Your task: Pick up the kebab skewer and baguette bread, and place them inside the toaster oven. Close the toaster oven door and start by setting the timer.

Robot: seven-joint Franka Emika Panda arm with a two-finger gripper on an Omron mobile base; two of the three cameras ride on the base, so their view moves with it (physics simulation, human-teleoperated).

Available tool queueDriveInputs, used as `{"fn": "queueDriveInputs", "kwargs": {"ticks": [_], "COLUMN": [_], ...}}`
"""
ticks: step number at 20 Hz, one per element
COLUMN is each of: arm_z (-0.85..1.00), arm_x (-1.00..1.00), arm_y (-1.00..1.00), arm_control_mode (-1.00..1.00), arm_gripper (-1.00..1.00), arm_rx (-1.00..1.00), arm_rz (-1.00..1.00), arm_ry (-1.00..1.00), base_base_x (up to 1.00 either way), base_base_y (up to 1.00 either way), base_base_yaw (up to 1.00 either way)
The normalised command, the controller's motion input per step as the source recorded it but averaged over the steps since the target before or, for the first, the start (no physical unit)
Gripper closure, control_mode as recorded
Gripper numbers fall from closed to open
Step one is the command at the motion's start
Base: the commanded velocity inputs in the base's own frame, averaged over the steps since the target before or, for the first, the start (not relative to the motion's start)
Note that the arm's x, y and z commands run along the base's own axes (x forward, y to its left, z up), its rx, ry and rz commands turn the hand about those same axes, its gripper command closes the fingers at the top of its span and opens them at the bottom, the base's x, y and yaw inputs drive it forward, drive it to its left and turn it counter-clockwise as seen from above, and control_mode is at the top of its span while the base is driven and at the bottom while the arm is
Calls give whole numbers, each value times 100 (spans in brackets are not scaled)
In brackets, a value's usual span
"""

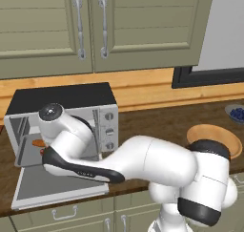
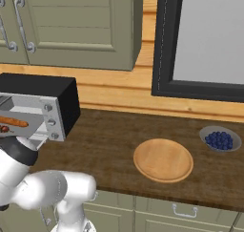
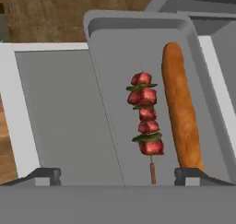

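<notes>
Hovering with jaws spread wide and empty, the gripper (image 3: 118, 174) faced the toaster oven's (image 1: 62, 119) tray (image 3: 106, 57); the skewer (image 3: 145, 121) lay just ahead, the baguette (image 3: 181, 108) beside it.

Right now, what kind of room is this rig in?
A home kitchen, most likely: a wooden counter under green wall cabinets, a toaster oven with its door down, and a bowl of blueberries.

kebab skewer (image 3: 145, 121) beside baguette bread (image 3: 181, 109), inside open toaster oven (image 1: 66, 117)
</notes>
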Motion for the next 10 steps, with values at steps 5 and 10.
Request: {"fn": "queueDriveInputs", "kwargs": {"ticks": [5, 10], "arm_z": [0, -1], "arm_x": [-96, -33], "arm_y": [-46, -38], "arm_control_mode": [-100, -100], "arm_gripper": [-100, -100], "arm_rx": [16, 16], "arm_rz": [-42, -46], "arm_ry": [13, 12], "base_base_x": [0, 0], "base_base_y": [0, 0], "base_base_yaw": [0, 0]}}
